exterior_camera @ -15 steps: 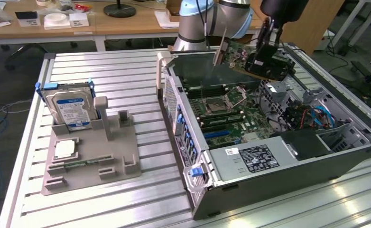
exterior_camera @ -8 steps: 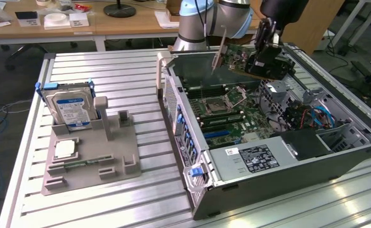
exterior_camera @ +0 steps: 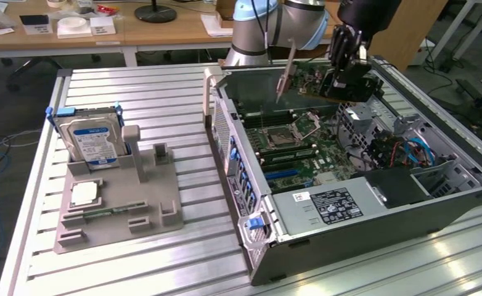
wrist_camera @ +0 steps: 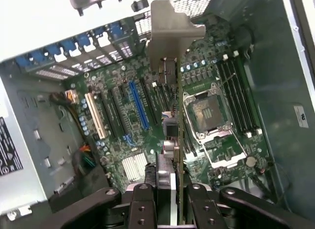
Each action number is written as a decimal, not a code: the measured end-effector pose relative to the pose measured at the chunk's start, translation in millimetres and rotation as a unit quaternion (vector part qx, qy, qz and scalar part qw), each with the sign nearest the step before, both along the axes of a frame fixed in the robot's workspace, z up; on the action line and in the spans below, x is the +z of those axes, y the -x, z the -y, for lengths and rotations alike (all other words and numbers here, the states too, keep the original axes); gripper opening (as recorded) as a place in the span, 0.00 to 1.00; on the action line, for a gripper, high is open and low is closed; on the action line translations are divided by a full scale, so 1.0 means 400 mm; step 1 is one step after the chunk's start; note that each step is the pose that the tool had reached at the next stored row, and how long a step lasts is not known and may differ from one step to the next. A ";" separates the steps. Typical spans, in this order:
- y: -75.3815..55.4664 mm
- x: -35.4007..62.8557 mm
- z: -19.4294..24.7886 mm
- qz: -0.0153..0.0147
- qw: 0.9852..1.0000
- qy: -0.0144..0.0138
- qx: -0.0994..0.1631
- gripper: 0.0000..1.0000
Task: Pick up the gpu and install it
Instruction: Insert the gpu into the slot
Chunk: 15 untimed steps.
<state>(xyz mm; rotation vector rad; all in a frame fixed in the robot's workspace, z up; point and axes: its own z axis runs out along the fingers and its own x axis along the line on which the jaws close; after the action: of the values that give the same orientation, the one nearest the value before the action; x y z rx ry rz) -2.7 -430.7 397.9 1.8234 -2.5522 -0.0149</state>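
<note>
- Gpu (wrist_camera: 170, 74) is held in the air over the open case (exterior_camera: 373, 222), edge-on in the wrist view, with its metal bracket at the end away from the gripper (wrist_camera: 170, 199).
- Jaws are clamped on the gpu, one finger on each face of the card.
- Under the card lies the motherboard (wrist_camera: 118, 135), with a long blue slot (wrist_camera: 139, 105) and an open socket (wrist_camera: 209, 113).
- Well apart, on the exterior view's left, a grey holder (exterior_camera: 155, 197) stands on the ribbed table (exterior_camera: 142, 86).
- The holder keeps a hard drive (exterior_camera: 89, 142) upright and a silver chip (exterior_camera: 85, 194) lying flat.
- Far behind is a wooden desk (exterior_camera: 167, 31).
</note>
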 end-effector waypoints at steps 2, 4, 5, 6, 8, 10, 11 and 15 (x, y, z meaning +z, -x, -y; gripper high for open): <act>0.000 -0.002 0.000 0.002 1.000 0.000 0.015 0.28; 0.000 -0.006 0.000 0.003 1.000 -0.001 0.030 0.28; 0.000 -0.008 0.000 0.003 0.999 -0.001 0.038 0.28; 0.000 -0.009 0.000 0.003 0.999 -0.002 0.046 0.28; 0.000 -0.013 0.000 0.004 0.998 -0.002 0.062 0.28; 0.000 -0.015 0.000 0.010 0.997 -0.002 0.070 0.28; 0.000 -0.015 0.000 0.015 0.997 -0.002 0.073 0.28; 0.000 -0.024 0.000 0.020 0.995 -0.002 0.101 0.28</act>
<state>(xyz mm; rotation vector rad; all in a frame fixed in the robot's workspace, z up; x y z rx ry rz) -2.7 -430.8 388.4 2.0950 -2.3795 0.0159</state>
